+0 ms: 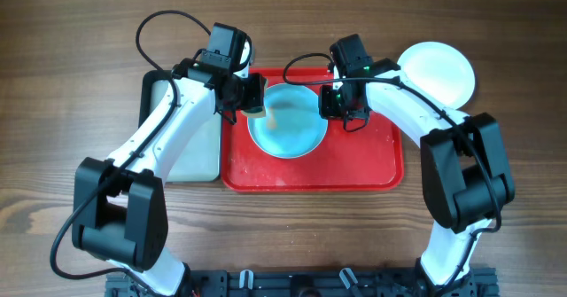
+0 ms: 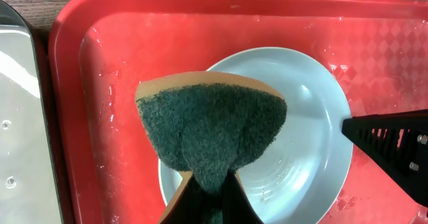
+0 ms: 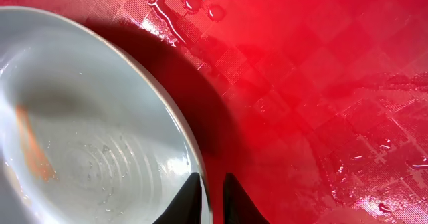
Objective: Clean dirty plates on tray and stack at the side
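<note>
A pale light-blue plate (image 1: 286, 120) lies on the red tray (image 1: 310, 173), toward its back. My left gripper (image 1: 251, 97) is shut on a green-faced, tan-backed sponge (image 2: 210, 127) and holds it over the plate's left edge (image 2: 307, 137). My right gripper (image 1: 341, 111) is shut on the plate's right rim, one finger on each side (image 3: 208, 197). The plate's inside (image 3: 80, 117) is wet and shows an orange streak. A white plate (image 1: 436, 71) lies on the table at the back right, off the tray. No second light-blue plate shows.
A smaller black-rimmed tray with a pale inside (image 1: 190, 142) stands against the red tray's left side, also showing in the left wrist view (image 2: 13, 117). Water drops lie on the red tray's floor (image 3: 321, 83). Bare wooden table lies in front of both trays.
</note>
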